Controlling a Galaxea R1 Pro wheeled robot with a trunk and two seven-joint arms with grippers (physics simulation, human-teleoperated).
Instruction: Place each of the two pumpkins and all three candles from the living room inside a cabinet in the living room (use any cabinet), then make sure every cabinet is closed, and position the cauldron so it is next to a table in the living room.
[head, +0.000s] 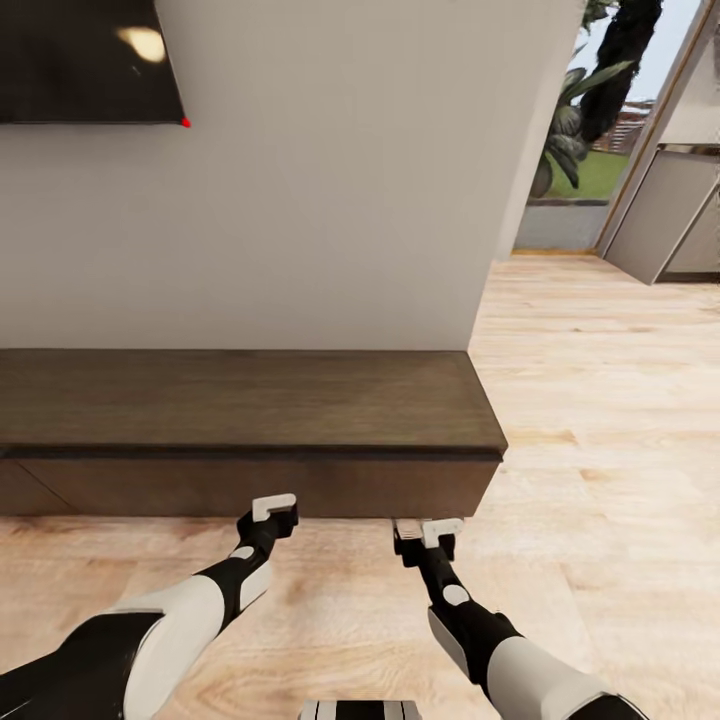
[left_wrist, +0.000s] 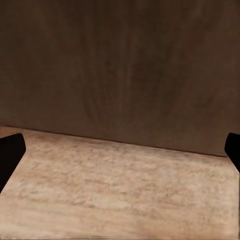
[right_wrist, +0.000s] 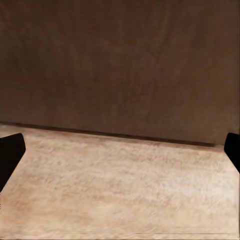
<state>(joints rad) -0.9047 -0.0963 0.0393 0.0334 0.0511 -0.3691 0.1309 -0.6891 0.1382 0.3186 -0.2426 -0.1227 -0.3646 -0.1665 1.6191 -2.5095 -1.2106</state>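
Where the wooden floor (head: 560, 420) meets the white wall, the long dark-brown cabinet (head: 240, 420) is seen with its fronts shut. The left gripper (head: 272, 512) and the right gripper (head: 428, 533) are held low just before its front face, near its right end, both spread wide and empty. A television (head: 85, 60) is mounted above.

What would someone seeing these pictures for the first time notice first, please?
The long dark-brown cabinet against the white wall draws the eye, its front shut. Both open, empty hands, left hand and right hand, hover low over the wooden floor just before it.
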